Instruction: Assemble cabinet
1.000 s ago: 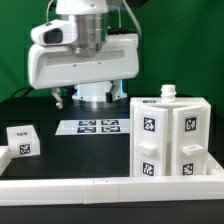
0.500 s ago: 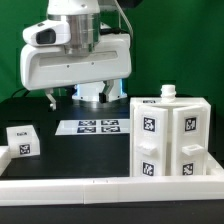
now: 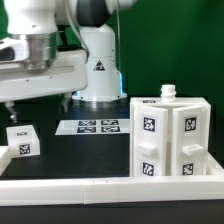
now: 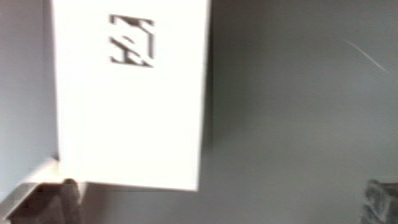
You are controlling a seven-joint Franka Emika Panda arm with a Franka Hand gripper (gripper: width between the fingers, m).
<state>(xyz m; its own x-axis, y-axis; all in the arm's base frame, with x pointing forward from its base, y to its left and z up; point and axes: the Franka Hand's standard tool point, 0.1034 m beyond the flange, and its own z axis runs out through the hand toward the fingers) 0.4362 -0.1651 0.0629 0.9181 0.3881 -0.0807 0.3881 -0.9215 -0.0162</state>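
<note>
The cabinet (image 3: 170, 135) is a white boxy body with several tags, standing on the exterior view's right with a small white peg (image 3: 168, 92) on its top. My gripper (image 3: 38, 100) hangs at the exterior view's left, above a small white tagged cube (image 3: 22, 140), with its fingers spread wide and nothing between them. In the wrist view the gripper (image 4: 222, 200) is open over dark table. A white tagged piece (image 4: 128, 100) lies beside one fingertip (image 4: 63, 200); I cannot tell if they touch.
The marker board (image 3: 92, 127) lies flat on the black table between the cube and the cabinet. A low white wall (image 3: 100, 185) runs along the front and around the cabinet's side. The arm's white base (image 3: 100, 75) stands behind.
The arm has swung from above the marker board to the exterior view's left, over the small cube. The cabinet and the cube have not moved.
</note>
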